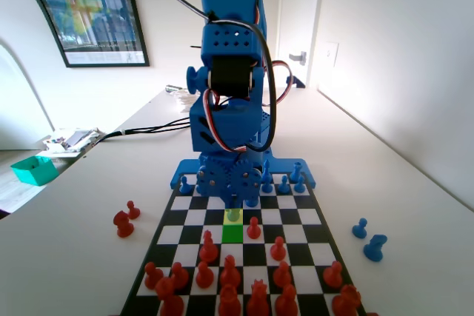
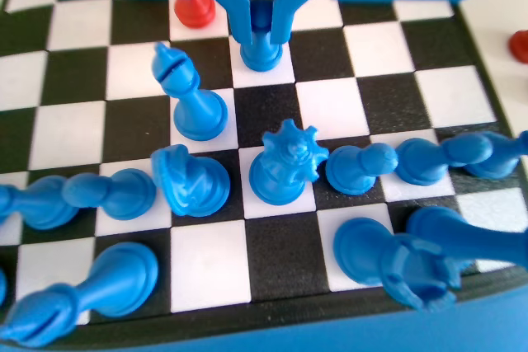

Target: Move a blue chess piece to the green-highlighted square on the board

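White tabletop stretches on both sides of the board (image 1: 318, 236), with a framed poster on the wall at upper left of the fixed view and a teal tray (image 1: 33, 169) near the table's left edge. In that view the gripper (image 1: 234, 211) hangs low over the square just behind the green-highlighted square (image 1: 232, 232). The wrist view shows the jaws set narrow around the head of the blue chess piece (image 2: 261, 49), whose flared base rests on a white square; whether they press on it I cannot tell. Room around it is tight: a red pawn (image 2: 196, 4) stands on the next square to upper left in the wrist view, a blue bishop (image 2: 194, 96) sits just beside at lower left, and a blue queen (image 2: 285, 162) lies nearer the camera amid the crowded blue rows. In the fixed view a red pawn (image 1: 253, 228) stands just right of the green square, more red pieces fill the near rows, and captured pieces lie off the board on both sides.
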Controlling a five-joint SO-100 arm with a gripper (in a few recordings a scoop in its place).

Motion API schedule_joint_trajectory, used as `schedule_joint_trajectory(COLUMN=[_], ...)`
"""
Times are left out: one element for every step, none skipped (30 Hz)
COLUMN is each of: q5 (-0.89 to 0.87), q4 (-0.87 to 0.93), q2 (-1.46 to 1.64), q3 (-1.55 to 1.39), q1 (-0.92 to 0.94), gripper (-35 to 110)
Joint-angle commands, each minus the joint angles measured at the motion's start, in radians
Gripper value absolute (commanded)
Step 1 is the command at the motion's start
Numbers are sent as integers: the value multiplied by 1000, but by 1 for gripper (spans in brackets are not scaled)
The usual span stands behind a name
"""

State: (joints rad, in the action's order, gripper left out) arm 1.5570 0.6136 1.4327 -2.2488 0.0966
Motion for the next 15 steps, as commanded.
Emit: schedule_joint_trajectory(q5=[15, 15, 15, 12, 9, 8, 5, 0, -3, -6, -14, -23, -28, -34, -35], q4=[0, -2, -2, -2, 0, 8, 21, 43, 63, 80, 89, 91, 94, 98, 103], q2=[18, 18, 18, 18, 18, 20, 20, 21, 21, 21, 21, 21, 21, 20, 20], q3=[-5, -5, -3, 0, 5, 12, 25, 41, 61, 80, 97, 112, 127, 141, 153], q1=[17, 17, 18, 18, 18, 17, 17, 17, 15, 15, 15, 17, 17, 18, 20], gripper=[1, 1, 1, 1, 1, 1, 1, 1, 1, 1, 1, 1, 1, 1, 1])
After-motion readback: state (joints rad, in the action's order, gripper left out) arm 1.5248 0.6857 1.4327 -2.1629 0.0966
